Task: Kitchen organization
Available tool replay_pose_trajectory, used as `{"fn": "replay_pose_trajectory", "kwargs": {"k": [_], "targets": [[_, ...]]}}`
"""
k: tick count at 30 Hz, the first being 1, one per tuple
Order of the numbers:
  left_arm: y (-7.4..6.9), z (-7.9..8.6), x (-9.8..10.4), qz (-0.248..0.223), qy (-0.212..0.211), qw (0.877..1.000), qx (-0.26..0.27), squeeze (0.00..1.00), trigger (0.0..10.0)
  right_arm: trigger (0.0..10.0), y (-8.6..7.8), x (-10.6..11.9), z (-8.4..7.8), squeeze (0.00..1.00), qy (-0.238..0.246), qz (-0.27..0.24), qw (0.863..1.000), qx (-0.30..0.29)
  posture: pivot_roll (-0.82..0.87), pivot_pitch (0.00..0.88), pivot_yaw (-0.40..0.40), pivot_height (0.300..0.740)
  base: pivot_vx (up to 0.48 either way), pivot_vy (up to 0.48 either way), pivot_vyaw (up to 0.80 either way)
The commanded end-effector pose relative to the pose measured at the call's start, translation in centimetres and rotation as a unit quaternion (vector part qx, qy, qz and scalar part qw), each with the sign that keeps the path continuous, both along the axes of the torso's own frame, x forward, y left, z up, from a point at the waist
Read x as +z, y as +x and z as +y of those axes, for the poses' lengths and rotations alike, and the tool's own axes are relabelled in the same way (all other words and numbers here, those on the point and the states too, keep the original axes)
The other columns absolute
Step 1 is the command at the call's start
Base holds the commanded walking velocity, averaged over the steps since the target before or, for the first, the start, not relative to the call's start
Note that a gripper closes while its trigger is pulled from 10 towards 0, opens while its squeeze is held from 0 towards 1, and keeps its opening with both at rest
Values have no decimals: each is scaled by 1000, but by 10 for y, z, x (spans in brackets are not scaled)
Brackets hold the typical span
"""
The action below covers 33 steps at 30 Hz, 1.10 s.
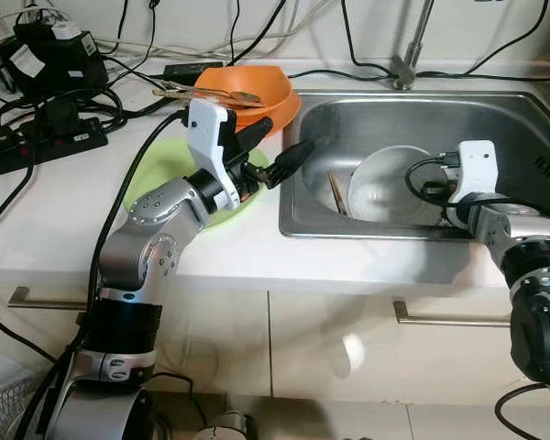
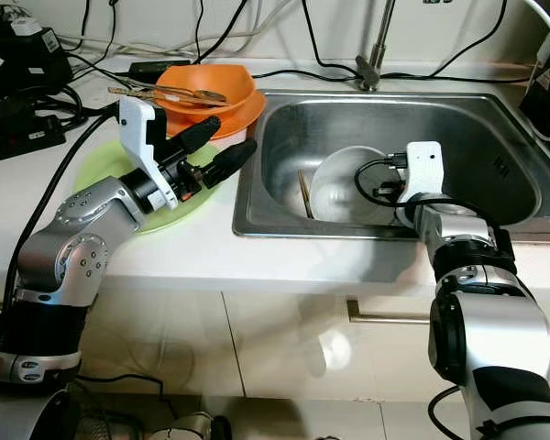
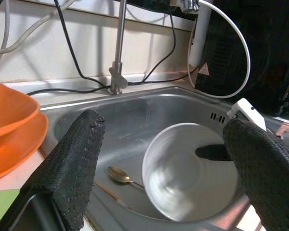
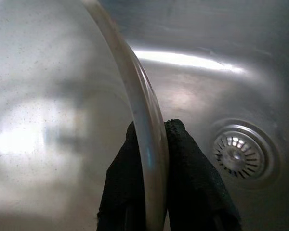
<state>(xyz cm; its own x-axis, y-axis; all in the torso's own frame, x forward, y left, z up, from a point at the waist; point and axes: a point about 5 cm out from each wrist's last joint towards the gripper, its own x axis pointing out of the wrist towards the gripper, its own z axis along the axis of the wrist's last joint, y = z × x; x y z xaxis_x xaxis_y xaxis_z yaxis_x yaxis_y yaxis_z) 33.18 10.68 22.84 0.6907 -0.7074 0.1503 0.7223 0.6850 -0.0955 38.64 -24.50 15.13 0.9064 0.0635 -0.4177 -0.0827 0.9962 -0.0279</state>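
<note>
1. Stainless steel sink (image 1: 532, 147) is set into a white countertop (image 1: 257, 252), with a faucet (image 1: 411, 50) at its back edge.
2. A white bowl (image 1: 385, 183) lies inside the sink basin, tilted so that its hollow faces the front-left.
3. The right gripper (image 4: 151, 144) reaches down into the sink and is clamped on the rim of the white bowl, one black finger inside the wall and one outside.
4. The drain (image 4: 241, 155) sits just beyond the pinched rim in the right wrist view.
5. A spoon (image 3: 121, 176) and a thin stick-like utensil lie on the sink floor, left of the bowl.
6. The left gripper (image 2: 218, 151) hangs above the counter at the sink's left edge, fingers spread apart and holding nothing.
7. Beneath it lies a green plate (image 1: 151, 170); behind, an orange bowl (image 1: 257, 87) sits on an orange plate, with utensils across it.
8. Black cables and power strips (image 1: 37, 147) crowd the counter's far left.
</note>
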Motion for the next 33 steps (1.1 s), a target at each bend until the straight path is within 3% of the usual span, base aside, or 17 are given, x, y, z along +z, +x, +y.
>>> {"fn": "replay_pose_trajectory", "kwargs": {"k": [1, 10, 11, 12, 13, 14, 15, 16, 17, 29, 30, 33], "targets": [[-1, 0, 0, -1, 17, 1000, 1, 988, 10000, 0, 4, 7, 6, 0, -5, -16, 1000, 16, 103, 40, 16, 740, 0, 0, 0], [-3, 3, -1, 10, 16, 1000, 8, 1000, 10000, 0, 3, 3, 7, 0, -2, -11, 1000, 23, 111, 30, 17, 740, 0, 0, 0], [-3, 4, -3, 11, 20, 1000, 14, 1000, 10000, 2078, 3, 1, 9, 0, -1, -7, 1000, 27, 109, 25, 20, 740, 0, 0, 0], [-2, 4, -5, 12, 23, 1000, 17, 1000, 10000, 2078, 2, 0, 9, 0, -1, -6, 1000, 29, 108, 24, 21, 740, 0, 0, 0], [-2, 4, -5, 12, 26, 999, 20, 1000, 10000, 9294, 2, 0, 9, 0, -2, -4, 1000, 30, 107, 23, 21, 740, 0, 0, 0], [-2, 4, -6, 12, 31, 999, 22, 627, 10000, 10000, 2, -1, 9, 0, -4, -2, 999, 32, 107, 24, 21, 740, 0, 0, 0], [-2, 4, -6, 12, 33, 999, 22, 71, 10000, 10000, 2, -1, 9, 0, -5, -2, 999, 32, 106, 23, 22, 740, 0, 0, 0], [-2, 3, -6, 12, 35, 999, 22, 71, 10000, 10000, 2, -1, 9, 0, -5, -2, 999, 31, 106, 23, 21, 740, 0, 0, 0], [-2, 3, -6, 10, 37, 999, 22, 0, 10000, 10000, 2, -1, 9, 0, -6, -1, 999, 31, 106, 23, 21, 740, 0, 0, 0], [0, 6, -1, 6, 46, 999, 29, 0, 10000, 10000, -4, -11, 7, 4, -10, 29, 998, 59, 114, 32, 15, 740, 0, 0, 0], [0, 6, -2, 6, 48, 998, 29, 0, 10000, 10000, -4, -12, 10, 1000, -8, 32, 997, 69, 118, 38, 11, 740, 0, 0, 0], [0, 6, -1, 6, 48, 998, 29, 0, 10000, 10000, -4, -12, 12, 1000, -9, 34, 996, 77, 119, 36, 9, 740, 0, 0, 0]]}}
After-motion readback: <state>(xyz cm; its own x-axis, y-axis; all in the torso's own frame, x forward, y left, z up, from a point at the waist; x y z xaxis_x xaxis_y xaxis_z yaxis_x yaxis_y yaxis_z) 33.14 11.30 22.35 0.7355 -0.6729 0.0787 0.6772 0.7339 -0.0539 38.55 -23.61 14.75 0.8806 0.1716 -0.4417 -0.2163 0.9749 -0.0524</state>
